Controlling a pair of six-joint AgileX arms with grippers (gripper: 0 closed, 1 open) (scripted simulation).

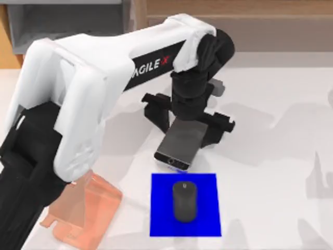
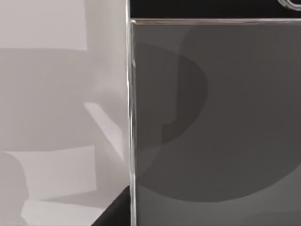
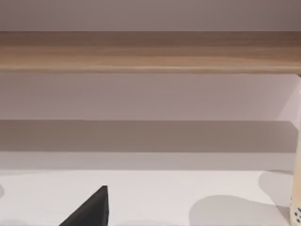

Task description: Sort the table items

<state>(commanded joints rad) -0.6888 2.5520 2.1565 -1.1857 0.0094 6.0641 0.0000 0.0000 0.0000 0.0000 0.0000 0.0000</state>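
Left jaws [image 1: 188, 119] clamped on tilted smartphone [image 1: 179, 143], arm stretched over table [image 1: 276, 125]

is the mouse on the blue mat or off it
On it. In the top view the mouse lies wholly inside the blue mat, blue showing on all sides; the phone is beyond the mat's far edge.

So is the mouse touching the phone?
Apart. In the top view the mouse lies in the middle of the blue mat, and a strip of bare blue shows between it and the phone in the left gripper.
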